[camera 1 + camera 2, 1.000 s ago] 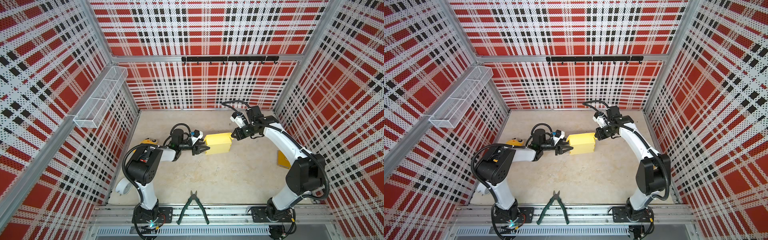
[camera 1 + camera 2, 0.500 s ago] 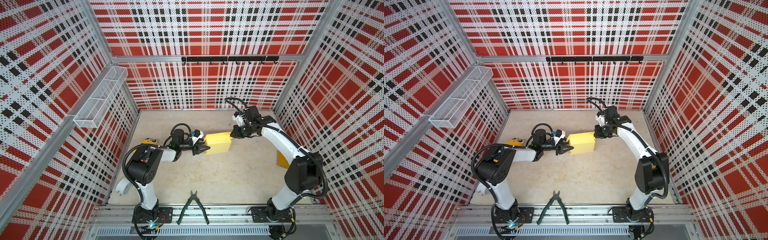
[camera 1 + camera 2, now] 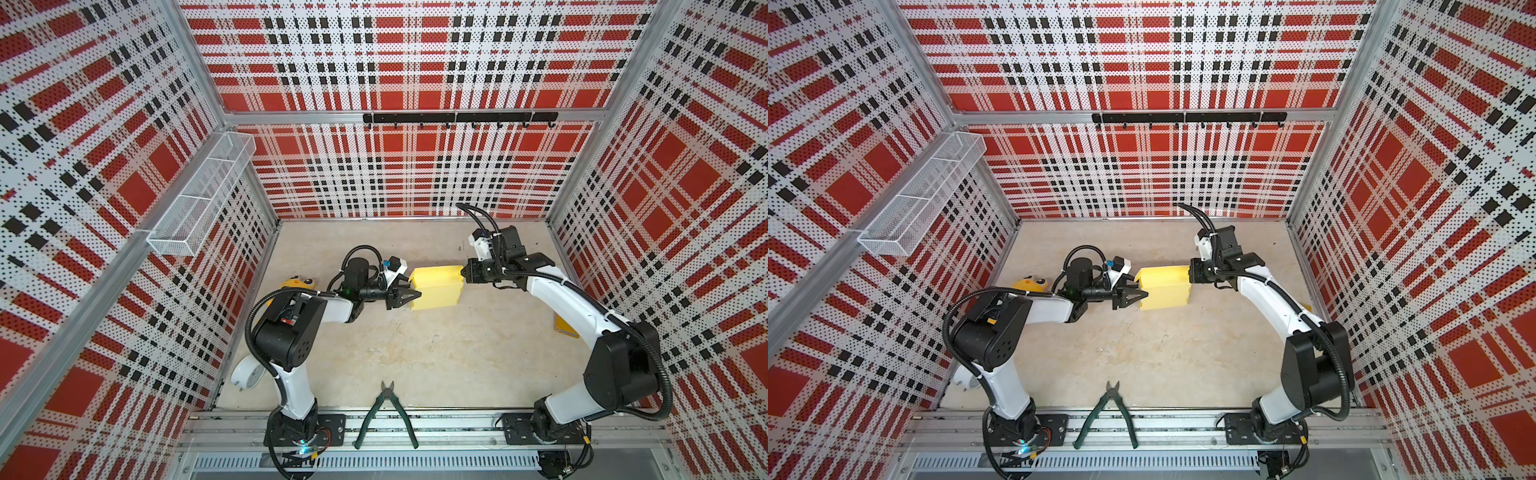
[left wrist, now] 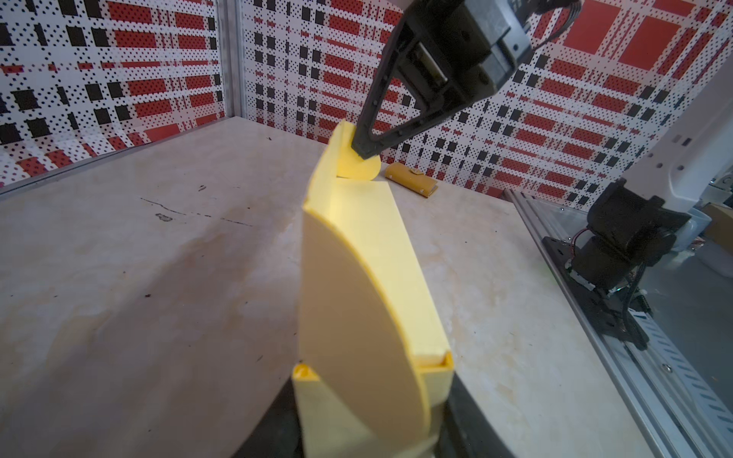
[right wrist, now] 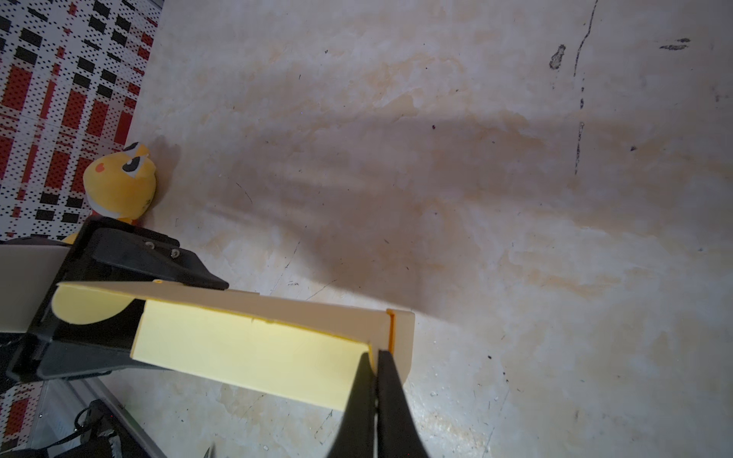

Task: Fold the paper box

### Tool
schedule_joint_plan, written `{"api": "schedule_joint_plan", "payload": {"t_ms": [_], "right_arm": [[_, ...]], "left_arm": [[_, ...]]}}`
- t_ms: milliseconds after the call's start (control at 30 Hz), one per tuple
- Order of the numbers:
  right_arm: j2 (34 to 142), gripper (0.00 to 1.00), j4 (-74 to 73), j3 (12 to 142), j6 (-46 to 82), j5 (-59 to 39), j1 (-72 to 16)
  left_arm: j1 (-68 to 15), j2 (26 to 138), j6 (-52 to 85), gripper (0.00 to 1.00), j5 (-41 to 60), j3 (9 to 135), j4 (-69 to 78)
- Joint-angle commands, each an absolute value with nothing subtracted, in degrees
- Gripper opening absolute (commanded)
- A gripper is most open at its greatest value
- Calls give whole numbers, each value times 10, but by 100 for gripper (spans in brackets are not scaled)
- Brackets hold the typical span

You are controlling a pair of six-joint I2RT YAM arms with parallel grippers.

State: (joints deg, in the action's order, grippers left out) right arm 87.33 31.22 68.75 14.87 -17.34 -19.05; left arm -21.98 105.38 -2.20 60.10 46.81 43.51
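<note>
The pale marbled surface fills the lower middle of both top views. The paper box lies at its centre, long axis running left to right between the two arms. The left tool straddles the box's left end, jaws partly spread and gripping it on either face. The left wrist view shows the card wedged between them at the bottom of the frame. The right tool, jaws pressed together, meets the box's upper right corner, tip on a rounded tuck flap. The next fold likely turns on that flap, and the right arm is nearer. Two things are hard to make out: whether card sits between those shut jaws, and whether the box touches the surface.
</note>
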Motion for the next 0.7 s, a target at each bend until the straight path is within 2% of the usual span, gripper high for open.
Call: {"api": "schedule_joint_plan", "payload": {"t_ms": [0,167,667], "right_arm": [[861,0,268,651,150,-198,-208],[848,0,246,614,140,-193,-208],[817,0,28,437,268,-145,-231]], "left_arm": [[-229,1053,-14,29,600,483,490],[-229,1052,-15,29,598,481,489],[-245,1058,-21,28,571,466,472]]}}
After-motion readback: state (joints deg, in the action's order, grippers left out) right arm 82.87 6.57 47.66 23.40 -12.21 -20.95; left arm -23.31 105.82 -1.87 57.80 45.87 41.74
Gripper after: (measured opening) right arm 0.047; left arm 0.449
